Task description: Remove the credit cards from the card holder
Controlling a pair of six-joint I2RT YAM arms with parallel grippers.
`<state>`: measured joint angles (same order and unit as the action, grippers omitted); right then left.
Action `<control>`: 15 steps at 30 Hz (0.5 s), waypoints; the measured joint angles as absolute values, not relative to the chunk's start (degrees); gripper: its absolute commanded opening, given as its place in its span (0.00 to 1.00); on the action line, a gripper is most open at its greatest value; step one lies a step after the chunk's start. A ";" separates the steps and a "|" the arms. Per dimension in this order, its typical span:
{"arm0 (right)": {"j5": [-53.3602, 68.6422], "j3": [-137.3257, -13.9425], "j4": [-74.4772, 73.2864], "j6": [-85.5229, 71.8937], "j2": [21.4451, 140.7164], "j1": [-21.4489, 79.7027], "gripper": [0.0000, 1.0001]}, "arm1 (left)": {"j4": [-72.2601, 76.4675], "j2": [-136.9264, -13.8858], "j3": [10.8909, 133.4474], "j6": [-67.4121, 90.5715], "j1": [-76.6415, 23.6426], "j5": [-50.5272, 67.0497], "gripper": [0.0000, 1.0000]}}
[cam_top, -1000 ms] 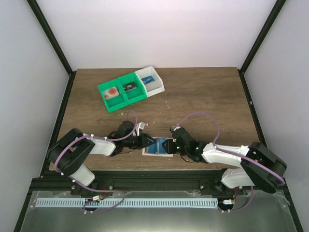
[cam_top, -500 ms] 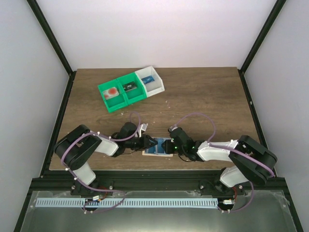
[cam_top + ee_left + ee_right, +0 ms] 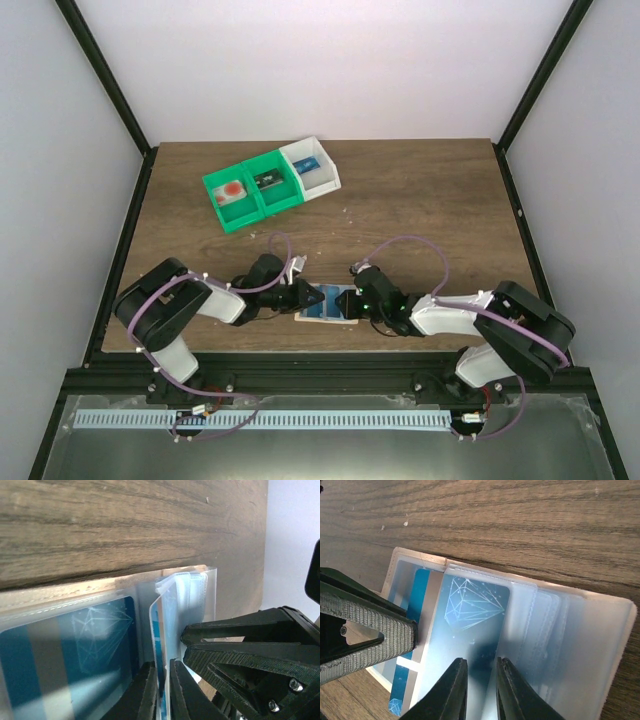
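Wood table, left claw pinching credit card, right claw resting on card holder.

Left gripper slid in, pinching a credit card edge; right gripper closed partway over the card holder.

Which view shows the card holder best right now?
Right wrist: the card holder lies open, nearly whole, its clear sleeves and blue cards sharp. Left wrist shows one close-up part; top external only a small, partly covered patch.
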<state>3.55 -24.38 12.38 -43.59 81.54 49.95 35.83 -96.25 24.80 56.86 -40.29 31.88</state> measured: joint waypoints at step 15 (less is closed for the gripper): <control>3.51 -23.07 14.48 -43.68 81.25 49.95 0.17 | 35.59 -95.22 24.27 56.73 -40.16 31.99 0.00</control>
<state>3.51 -23.07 14.48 -43.68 81.25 49.95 35.59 -95.22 24.27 56.73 -40.16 31.99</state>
